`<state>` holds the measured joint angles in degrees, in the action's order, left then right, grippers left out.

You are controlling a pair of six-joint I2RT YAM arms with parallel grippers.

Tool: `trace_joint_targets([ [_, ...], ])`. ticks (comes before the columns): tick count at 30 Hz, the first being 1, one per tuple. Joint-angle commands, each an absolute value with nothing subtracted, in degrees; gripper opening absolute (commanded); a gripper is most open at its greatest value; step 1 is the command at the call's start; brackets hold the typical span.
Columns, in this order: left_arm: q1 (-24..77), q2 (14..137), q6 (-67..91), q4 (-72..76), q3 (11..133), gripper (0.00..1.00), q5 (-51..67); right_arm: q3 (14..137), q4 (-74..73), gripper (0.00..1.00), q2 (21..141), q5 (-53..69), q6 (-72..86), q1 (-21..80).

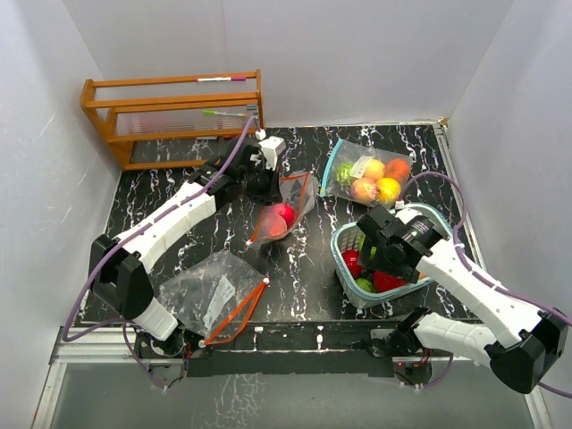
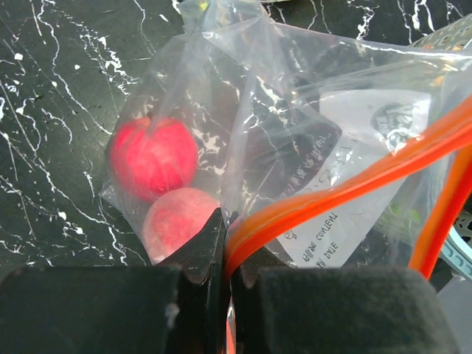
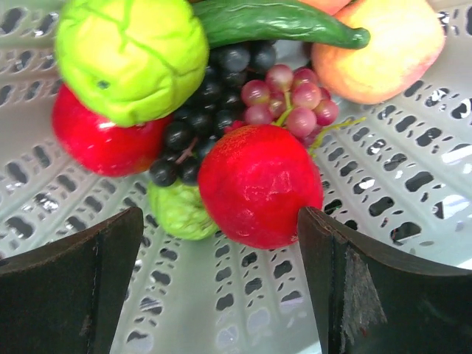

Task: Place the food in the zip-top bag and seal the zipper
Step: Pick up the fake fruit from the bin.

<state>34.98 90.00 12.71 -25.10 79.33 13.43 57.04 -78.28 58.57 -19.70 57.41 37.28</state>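
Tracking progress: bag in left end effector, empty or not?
Not empty: red fruit and pink fruit show through the bag; left end effector pinches its zipper.

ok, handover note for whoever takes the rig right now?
Left hand: shut on the orange zipper of the centre bag.
Right hand: open, down in the basket, straddling a red fruit, not closed on it.
Done: two pink-red fruits in the bag.
Left: basket holds more food, grapes and a green piece included; zipper looks unsealed.
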Motion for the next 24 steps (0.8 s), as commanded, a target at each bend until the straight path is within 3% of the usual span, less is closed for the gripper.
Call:
trace_joint_targets([
  [1, 34.90, 86.05, 13.68, -23.59, 79.53, 0.00, 16.08, 54.59, -77.78, 0.88, 58.89, -24.16, 57.75, 35.56],
  [8, 34.90, 86.55, 13.71, -23.65, 79.89, 0.00, 16.65, 48.92, -73.70, 0.88, 62.12, -21.55, 54.49, 35.37],
  [15, 34.92, 86.25, 13.97, -23.47, 79.61, 0.00, 16.87, 51.21, -71.72, 0.85, 65.34, -22.64, 52.77, 35.40],
  [18, 34.94, 86.23, 13.97, -23.54, 79.80, 0.00, 16.74, 53.94, -72.08, 0.71, 64.67, -24.48, 52.27, 35.41],
  [21, 34.90, 86.07, 13.90, -23.81, 79.81, 0.00, 16.41, 58.38, -72.61, 0.39, 62.64, -26.31, 51.33, 35.35],
  [24, 34.89, 86.13, 13.97, -23.66, 79.72, 0.00, 16.13, 62.70, -74.22, 0.33, 61.72, -27.75, 51.16, 35.39],
])
